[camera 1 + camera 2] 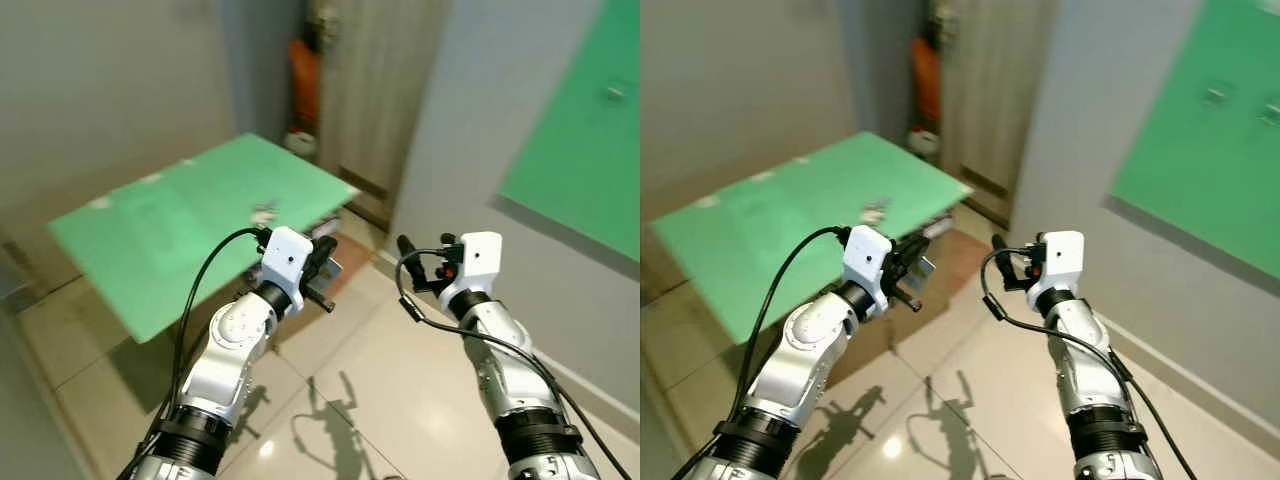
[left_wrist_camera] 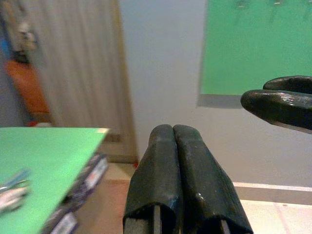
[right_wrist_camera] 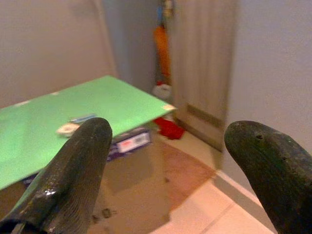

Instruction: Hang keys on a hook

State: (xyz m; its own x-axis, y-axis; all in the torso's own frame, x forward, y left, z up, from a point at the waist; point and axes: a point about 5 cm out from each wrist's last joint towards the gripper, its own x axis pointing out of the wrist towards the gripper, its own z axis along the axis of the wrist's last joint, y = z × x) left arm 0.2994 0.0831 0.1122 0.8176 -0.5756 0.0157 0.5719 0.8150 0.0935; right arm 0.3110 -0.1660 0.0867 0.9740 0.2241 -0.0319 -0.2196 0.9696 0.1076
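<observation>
Lying flat: keys on green tabletop

Keys (image 3: 73, 125), small pale metallic cluster, rest on the matte green table (image 1: 170, 230). Left gripper (image 2: 183, 170): glossy rounded black fingers pressed together. Right gripper (image 3: 170, 165): fingers spread wide, empty. Both hover over glossy tiled floor (image 1: 400, 400).

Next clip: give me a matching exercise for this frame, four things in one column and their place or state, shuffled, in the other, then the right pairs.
Things:
1. left end effector
2. right end effector
3. keys
4. green board

Place or state:
A. mounted on the grey wall, on the robot's right
B. fingers pressed together, holding nothing
C. lying on the green table
D. fingers spread wide apart, holding nothing

Pairs: 1-B, 2-D, 3-C, 4-A
</observation>
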